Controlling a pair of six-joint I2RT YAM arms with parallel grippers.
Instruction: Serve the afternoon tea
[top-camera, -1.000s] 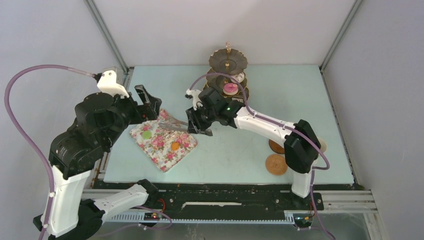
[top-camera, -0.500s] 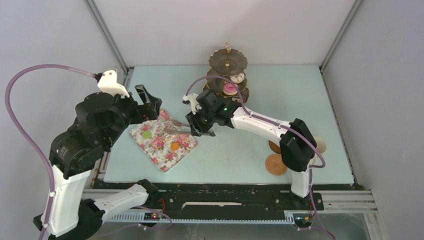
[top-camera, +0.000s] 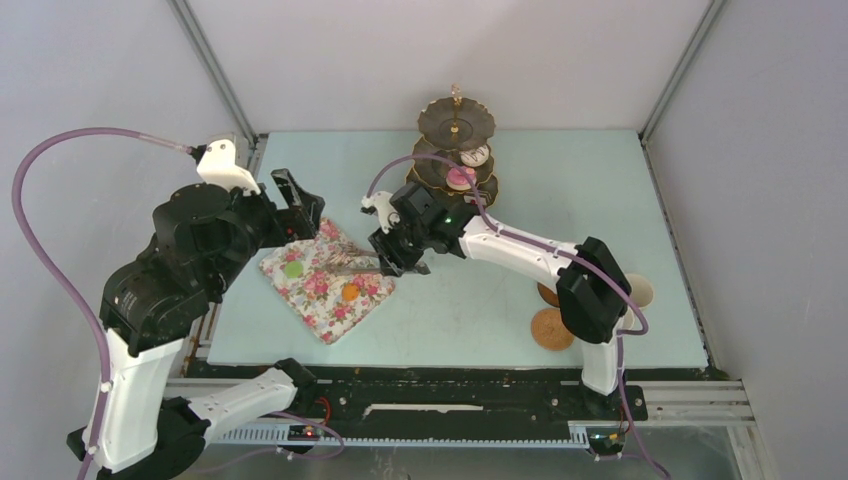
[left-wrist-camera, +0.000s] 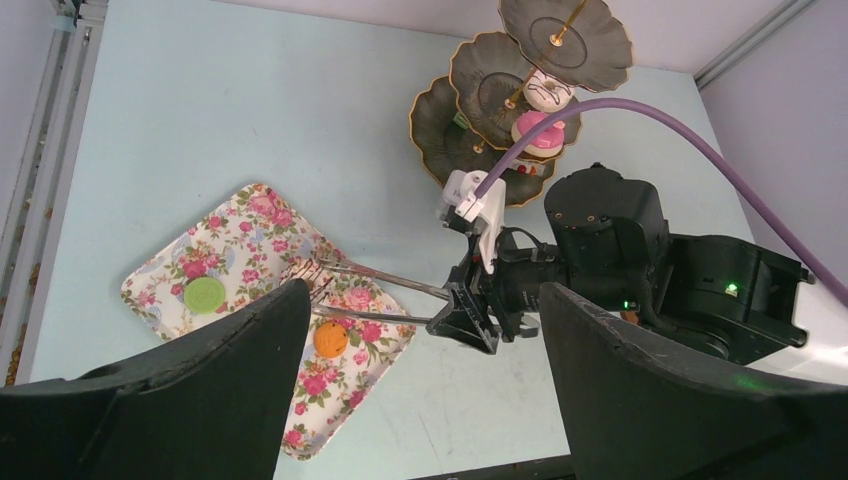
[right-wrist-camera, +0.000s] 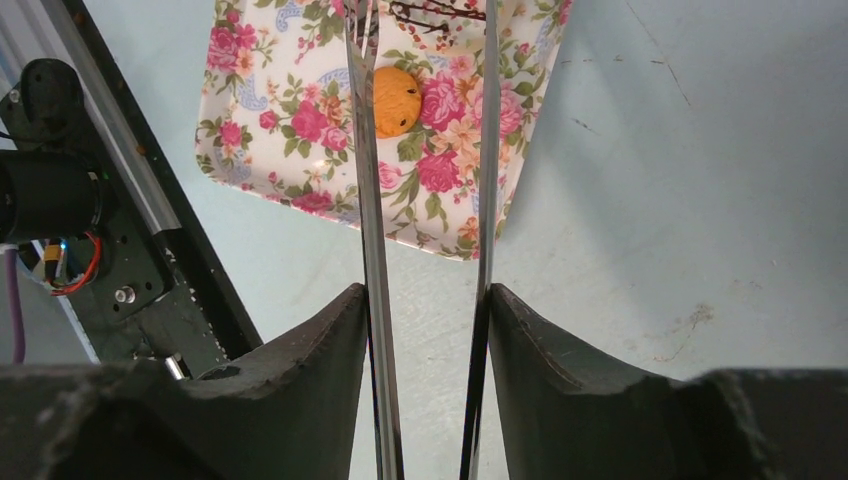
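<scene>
My right gripper (top-camera: 400, 262) (right-wrist-camera: 427, 295) is shut on the long grey tongs (top-camera: 352, 262) (right-wrist-camera: 368, 200), one arm against each finger. The tongs reach left over the floral tray (top-camera: 318, 312), arms apart. Their tips are at a chocolate-striped piece (left-wrist-camera: 300, 272). An orange cake (top-camera: 350, 292) (right-wrist-camera: 395, 100) shows between the two arms, lower down on the tray. A green cake (top-camera: 293, 269) (left-wrist-camera: 204, 295) lies further left. My left gripper (top-camera: 297, 205) (left-wrist-camera: 422, 295) hangs open high over the tray's far corner, holding nothing.
A three-tier dark stand (top-camera: 455, 125) at the back carries a pink doughnut (top-camera: 461, 177) and a white doughnut (top-camera: 476, 155). Two brown coasters (top-camera: 552, 328) and a cream cup (top-camera: 641, 290) sit by the right arm's base.
My right gripper has lowered the tongs a little over the tray, and the tongs' arms have spread a little. The left arm has not moved.
</scene>
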